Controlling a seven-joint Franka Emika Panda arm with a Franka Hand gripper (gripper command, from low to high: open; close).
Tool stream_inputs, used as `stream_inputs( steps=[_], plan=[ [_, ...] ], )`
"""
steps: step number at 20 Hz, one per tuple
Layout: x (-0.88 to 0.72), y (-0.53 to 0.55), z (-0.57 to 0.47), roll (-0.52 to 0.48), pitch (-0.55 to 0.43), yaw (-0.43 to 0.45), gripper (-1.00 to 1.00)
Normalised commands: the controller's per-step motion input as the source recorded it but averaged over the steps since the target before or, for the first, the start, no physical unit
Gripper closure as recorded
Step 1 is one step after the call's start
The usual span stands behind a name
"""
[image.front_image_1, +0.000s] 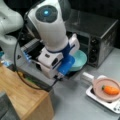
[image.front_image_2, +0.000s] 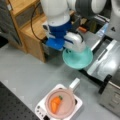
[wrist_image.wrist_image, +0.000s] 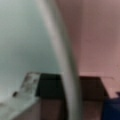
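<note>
A teal bowl is held at its rim by the gripper of the white Panda arm, just in front of the open toaster oven and above its lowered door. In the wrist view the bowl's rim is seen running between the fingers, so the jaws are judged to be closed narrowly on that rim, with the bowl's teal inside at the left of the view.

In both front views the bowl hangs tilted from the gripper rather than resting flat (whether its underside touches anything cannot be told). Nearer in the scene, a pink pan with a carrot in it is set on a small white hotplate, its pale handle pointing toward the bowl. A wooden cabinet stands at a front view's left.

A slip is the chief risk: a thin rim grip on a smooth, tilted bowl could let it swing or drop onto the grey table. A knock against the oven door or the pan's handle could also be caused by the bowl's wide overhang.
</note>
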Motion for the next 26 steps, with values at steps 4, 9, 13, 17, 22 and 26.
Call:
stream_inputs(
  steps=[4,9,13,17,22,26],
  plan=[
    [-0.29,0.12,-0.12,0.073,-0.283,-0.101,1.00],
    [-0.29,0.12,-0.12,0.073,-0.283,-0.101,1.00],
    [-0.29,0.12,-0.12,0.073,-0.283,-0.101,1.00],
    [-0.29,0.12,-0.12,0.073,-0.283,-0.101,1.00],
    [-0.29,0.12,-0.12,0.073,-0.283,-0.101,1.00],
    [-0.26,0.11,-0.10,0.070,-0.341,-0.048,1.00]
  ],
)
